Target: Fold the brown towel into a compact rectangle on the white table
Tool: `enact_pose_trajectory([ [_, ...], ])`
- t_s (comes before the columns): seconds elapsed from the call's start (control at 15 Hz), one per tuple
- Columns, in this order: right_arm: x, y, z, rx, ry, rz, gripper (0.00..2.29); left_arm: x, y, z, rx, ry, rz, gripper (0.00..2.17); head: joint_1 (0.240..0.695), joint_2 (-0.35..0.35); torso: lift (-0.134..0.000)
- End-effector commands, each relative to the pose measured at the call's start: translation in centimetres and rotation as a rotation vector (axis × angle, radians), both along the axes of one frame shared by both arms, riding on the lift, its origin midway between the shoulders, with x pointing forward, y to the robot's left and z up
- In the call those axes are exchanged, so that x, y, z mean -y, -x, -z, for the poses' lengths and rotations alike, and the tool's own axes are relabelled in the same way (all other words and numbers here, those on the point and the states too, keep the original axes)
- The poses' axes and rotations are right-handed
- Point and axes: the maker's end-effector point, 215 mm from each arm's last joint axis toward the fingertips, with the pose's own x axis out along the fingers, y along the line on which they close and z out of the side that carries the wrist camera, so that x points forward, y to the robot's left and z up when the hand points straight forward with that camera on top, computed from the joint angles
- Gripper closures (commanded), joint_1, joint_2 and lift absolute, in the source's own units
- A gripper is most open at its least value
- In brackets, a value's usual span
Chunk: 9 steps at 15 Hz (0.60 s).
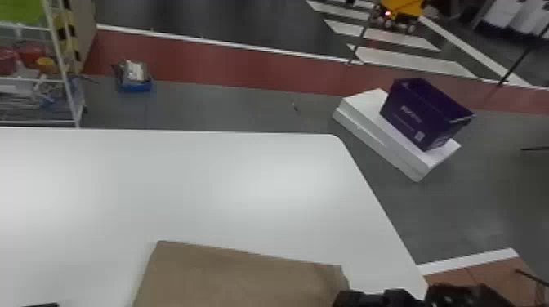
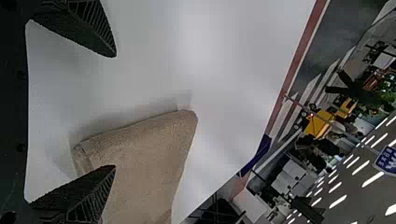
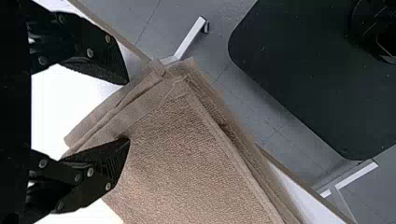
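In the head view, the brown rectangular cloth towel (image 1: 241,277) lies on the smooth white surface (image 1: 204,183), its right edge near the black right gripper (image 1: 367,299); the black left gripper (image 1: 43,305) is off its left side. The left one is released, fingers spread; the right one is closing. The right wrist view shows stacked towel layers across the gap between the fingertips.

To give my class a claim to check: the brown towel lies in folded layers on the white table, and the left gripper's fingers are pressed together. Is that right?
Not quite: the left wrist view shows the left gripper with its fingers spread apart. The brown towel does lie in folded layers on the white table.
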Motion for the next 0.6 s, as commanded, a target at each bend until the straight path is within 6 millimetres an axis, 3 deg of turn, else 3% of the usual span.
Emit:
enact_pose_trajectory([
  [0.0,0.0,-0.3,-0.2,0.005,-0.007,0.013,1.12,0.0,0.0,0.0,0.001,0.003,-0.003,0.03,0.695,-0.34,-0.123],
  [0.13,-0.5,-0.9,-1.2,0.028,-0.047,0.026,1.7,0.0,-0.1,-0.1,0.012,0.0,-0.001,0.03,0.695,-0.335,-0.123],
  [0.2,-0.6,-0.9,-1.4,0.033,-0.06,0.028,1.81,-0.1,-0.1,-0.1,0.012,-0.001,-0.003,0.03,0.695,-0.331,-0.123],
  [0.33,-1.0,-1.0,-1.9,0.045,-0.074,0.018,1.96,0.0,-0.1,-0.1,0.012,0.0,-0.001,0.03,0.695,-0.322,-0.123],
  [0.53,-2.4,-2.2,-6.6,0.124,-0.183,0.022,1.96,0.0,-0.1,-0.2,0.013,0.0,0.0,0.03,0.695,-0.31,-0.123],
])
